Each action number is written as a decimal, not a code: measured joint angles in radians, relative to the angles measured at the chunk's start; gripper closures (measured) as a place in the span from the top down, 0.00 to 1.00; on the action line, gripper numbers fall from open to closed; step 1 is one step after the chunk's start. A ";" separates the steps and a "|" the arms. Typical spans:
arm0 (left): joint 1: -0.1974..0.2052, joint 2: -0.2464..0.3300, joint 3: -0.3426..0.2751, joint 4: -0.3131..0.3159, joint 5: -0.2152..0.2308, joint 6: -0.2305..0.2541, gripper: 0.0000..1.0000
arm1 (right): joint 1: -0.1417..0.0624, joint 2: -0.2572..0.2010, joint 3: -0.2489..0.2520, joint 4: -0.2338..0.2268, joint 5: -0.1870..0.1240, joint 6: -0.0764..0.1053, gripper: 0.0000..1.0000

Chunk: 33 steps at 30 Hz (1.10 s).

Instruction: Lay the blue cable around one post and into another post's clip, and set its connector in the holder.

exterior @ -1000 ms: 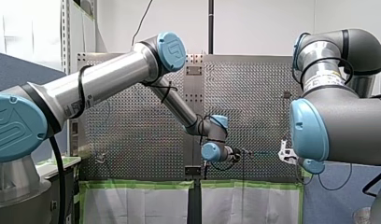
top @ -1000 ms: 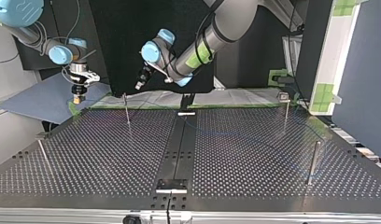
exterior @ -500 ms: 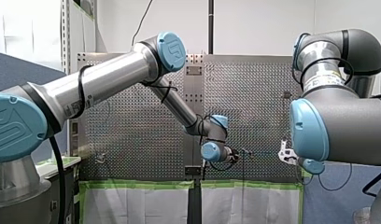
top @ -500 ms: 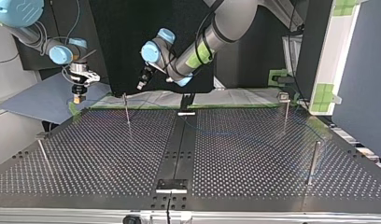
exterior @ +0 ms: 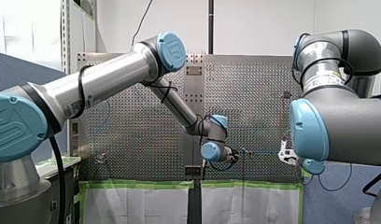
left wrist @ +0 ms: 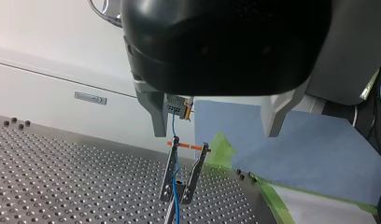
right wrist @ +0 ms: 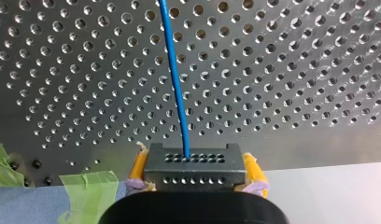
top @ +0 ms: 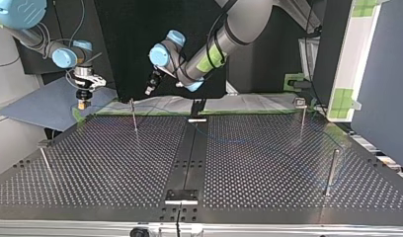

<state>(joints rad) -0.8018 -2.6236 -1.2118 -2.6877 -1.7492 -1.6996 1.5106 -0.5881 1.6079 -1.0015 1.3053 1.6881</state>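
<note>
My right gripper (right wrist: 195, 171) is shut on a dark connector block (right wrist: 193, 163), which sits between its yellow pads. The blue cable (right wrist: 174, 79) leaves the block and runs out over the perforated table. In the top view my right gripper (top: 81, 102) hangs at the table's far left corner. My left gripper (left wrist: 215, 133) is open with nothing between its fingers. Ahead of it stands a thin post with a forked, orange-tipped clip (left wrist: 185, 163). The cable (left wrist: 174, 128) drops from the connector (left wrist: 179, 105) through that clip. In the top view my left gripper (top: 148, 90) hovers just to the right of this post (top: 134, 116).
Other thin posts stand on the table: one at the far right (top: 302, 116), one at the near right (top: 331, 170), one at the near left (top: 46, 165). A black strip (top: 189, 158) runs down the middle, with small brackets at its far (top: 197, 119) and near (top: 181, 196) ends.
</note>
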 joint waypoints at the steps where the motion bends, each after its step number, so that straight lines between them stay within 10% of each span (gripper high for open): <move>1: 0.000 0.000 0.000 0.000 0.000 0.000 1.00 | 0.000 0.000 0.000 0.000 0.000 0.000 0.00; 21: 0.006 0.005 -0.008 -0.002 0.000 0.000 1.00 | 0.000 0.003 0.000 0.000 -0.001 0.001 0.00; 33: 0.081 0.094 -0.098 0.079 -0.045 -0.057 1.00 | 0.002 0.003 0.000 -0.002 -0.013 0.001 0.00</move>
<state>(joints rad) -0.7206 -2.5296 -1.3099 -2.6090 -1.7942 -1.7568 1.5128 -0.5854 1.6079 -1.0031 1.2924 1.6893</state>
